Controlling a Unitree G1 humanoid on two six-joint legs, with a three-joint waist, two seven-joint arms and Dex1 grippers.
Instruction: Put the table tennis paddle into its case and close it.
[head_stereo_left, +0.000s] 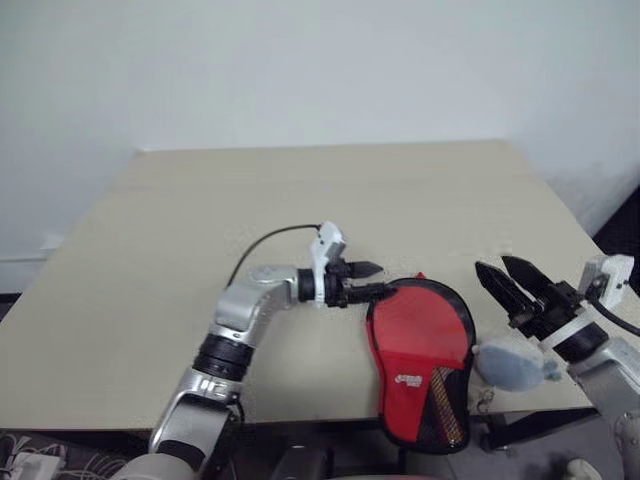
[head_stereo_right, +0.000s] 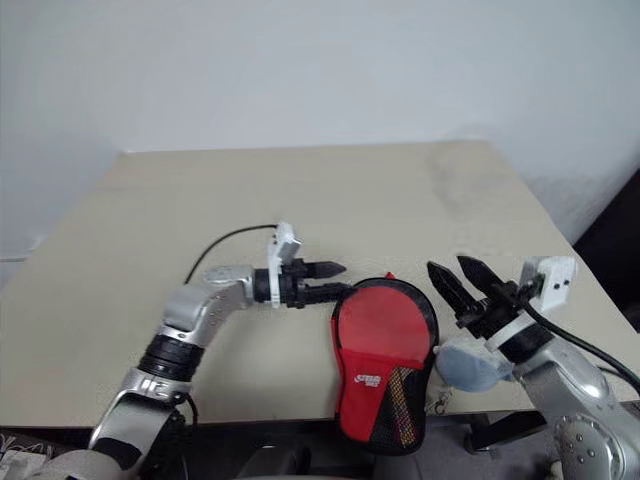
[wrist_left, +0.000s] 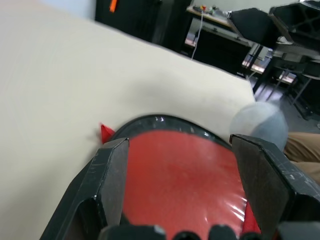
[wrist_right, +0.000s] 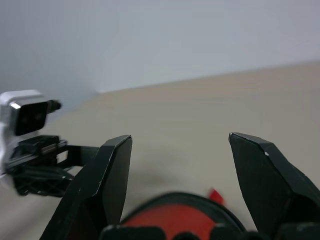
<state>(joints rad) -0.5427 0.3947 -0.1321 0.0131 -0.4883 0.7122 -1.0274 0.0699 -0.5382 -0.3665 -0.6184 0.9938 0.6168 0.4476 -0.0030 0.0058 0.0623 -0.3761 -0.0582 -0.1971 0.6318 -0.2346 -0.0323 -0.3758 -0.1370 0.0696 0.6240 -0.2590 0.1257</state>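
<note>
Overhanging the counter's (head_stereo_left: 120, 290) near edge, the case (head_stereo_left: 420, 365) lies closed, presumably with the paddle inside, unseen. Left gripper (head_stereo_left: 365, 281) hovers at its far-left rim, right gripper (head_stereo_left: 503, 275) beside it, jaws apart, empty, likely done.

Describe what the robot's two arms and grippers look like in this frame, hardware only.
Both arms are silver-grey metal segments with black ribbed joint collars. Each ends in a gripper of two black, pointed fingers: the left gripper and the right gripper. A small white boxy camera module sits on each wrist, with a thin black cable looping from it. No markings are legible.
</note>
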